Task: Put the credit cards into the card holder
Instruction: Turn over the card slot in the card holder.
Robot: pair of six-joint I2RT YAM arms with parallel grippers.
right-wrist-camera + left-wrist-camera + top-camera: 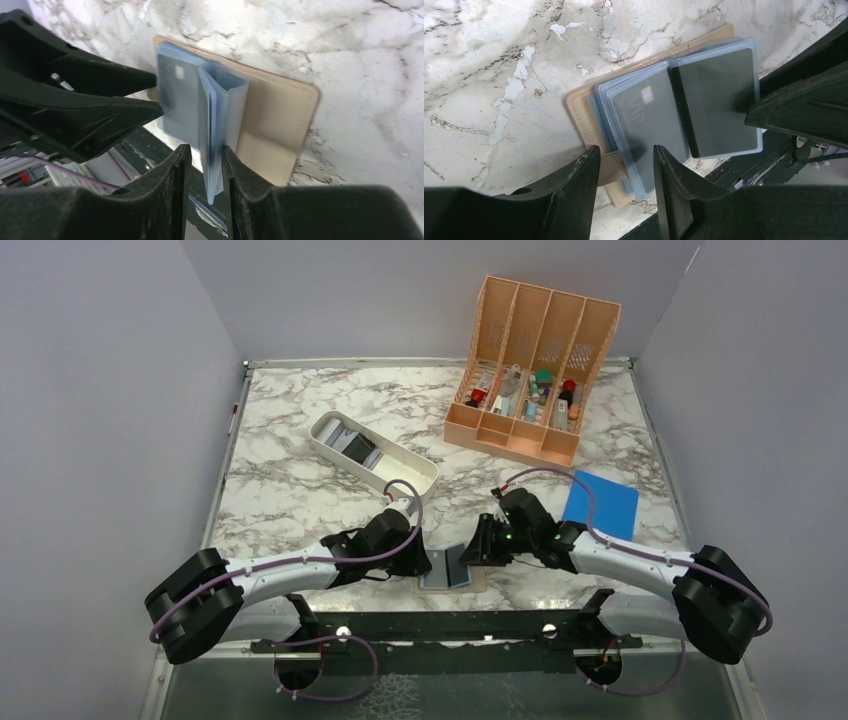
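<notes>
The left gripper point(626, 150) stands with its black jaws about half apart. They straddle the tan strap point(611, 167) and the lower edge of the clear sleeves, clamping nothing. The right gripper point(205, 148) has its jaws only narrowly apart, with a raised fan of plastic sleeves point(227, 105) standing upright between them. It is not clear whether they are actually pinched.

The card holder point(584, 120) lies open at the lower centre of the overhead view, between the two grippers and right at the table's near edge. Its cover is tan and stitched, with rounded corners. Inside are glossy blue-grey sleeves. One holds a dark grey card point(649, 120) with a chip, and the facing page holds a plain black card point(719, 100).

More cards point(355, 447) lie in a long white tray point(400, 465), upper left of the holder. A peach slotted organiser point(540, 340) stands at the upper right, and a flat blue rectangle point(600, 505) lies to the right. Bare marble table point(499, 60) spreads above and to the left of the holder.
</notes>
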